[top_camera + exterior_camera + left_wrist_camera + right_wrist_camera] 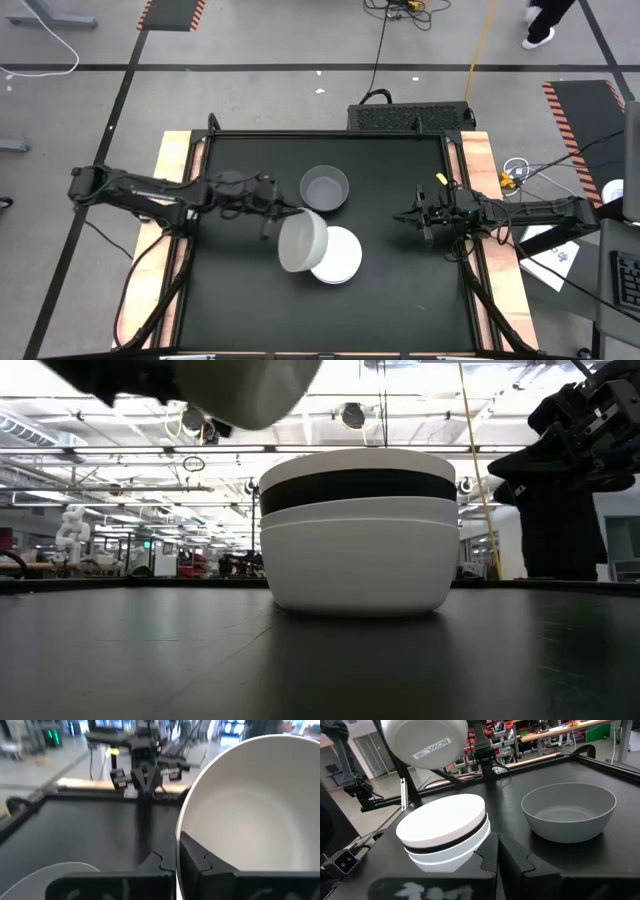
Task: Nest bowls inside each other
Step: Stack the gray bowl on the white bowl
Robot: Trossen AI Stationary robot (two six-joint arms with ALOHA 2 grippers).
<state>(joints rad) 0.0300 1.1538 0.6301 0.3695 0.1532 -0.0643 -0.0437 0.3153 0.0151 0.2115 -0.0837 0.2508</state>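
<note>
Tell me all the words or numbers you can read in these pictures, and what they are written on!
"BOWL 30" (the number is hard to read): printed on the underside of the white bowl held up by the left gripper.
Sheet with dark print on the floor right of the table: too small to read.
Green sign in the room behind: too blurred to read.

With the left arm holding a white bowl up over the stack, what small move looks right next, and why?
Probably level the white bowl and lower it onto the stack. The left gripper holds it by the rim, tilted on its side, above and partly over the stack's white top. The grey bowl sits apart, still loose. The right gripper waits at the table's right side.
</note>
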